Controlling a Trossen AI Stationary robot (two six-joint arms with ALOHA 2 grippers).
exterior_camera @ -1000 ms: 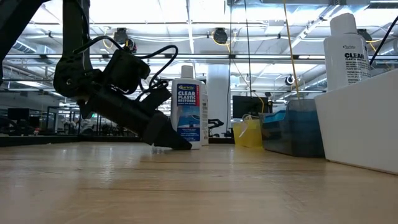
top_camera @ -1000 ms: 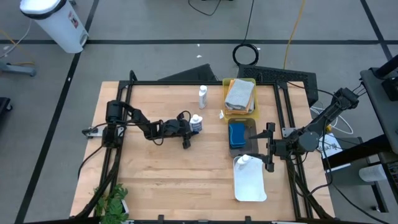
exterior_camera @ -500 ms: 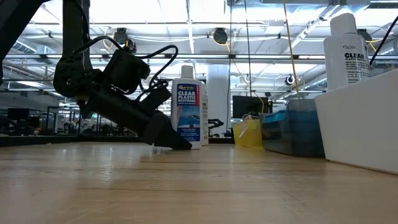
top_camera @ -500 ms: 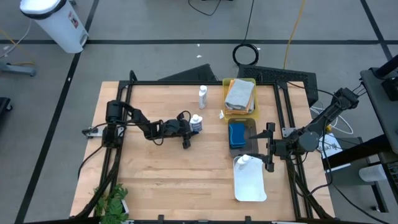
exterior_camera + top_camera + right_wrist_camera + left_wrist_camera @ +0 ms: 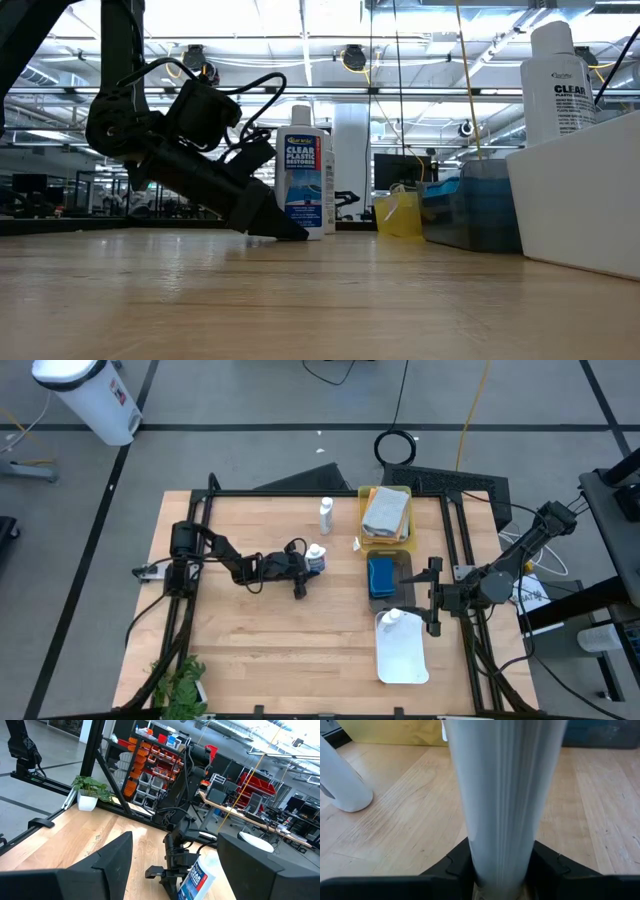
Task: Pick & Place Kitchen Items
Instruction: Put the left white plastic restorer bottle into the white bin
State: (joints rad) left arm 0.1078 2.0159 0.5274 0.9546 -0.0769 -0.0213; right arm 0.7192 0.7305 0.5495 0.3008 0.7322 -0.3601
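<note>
A white blue-labelled bottle [image 5: 316, 557] [image 5: 303, 175] stands upright left of the table's middle. My left gripper [image 5: 308, 565] [image 5: 502, 872] is shut on it, reaching in from the left. A second bottle [image 5: 326, 515] [image 5: 340, 780] stands on its base farther back. A third bottle [image 5: 392, 619] [image 5: 558, 80] stands in the white tray [image 5: 405, 660]. My right gripper [image 5: 433, 596] hovers open above the table's right side, beside the trays, with nothing between its fingers. My left gripper pinches the bottle's lower body [image 5: 502, 852] between its two fingers [image 5: 455, 865], one on each side. The fingers slant down at it from the table's left [image 5: 255, 210]. The bottle is upright, and its base [image 5: 305, 236] seems to rest on the table.
At the back right, a yellow tray [image 5: 404, 490] holds a folded grey towel [image 5: 385, 512]. A dark grey tray [image 5: 400, 560] in front of it holds blue sponges [image 5: 381, 576]. A potted plant [image 5: 178, 685] sits at the near left corner. Bare wood lies in the near middle.
</note>
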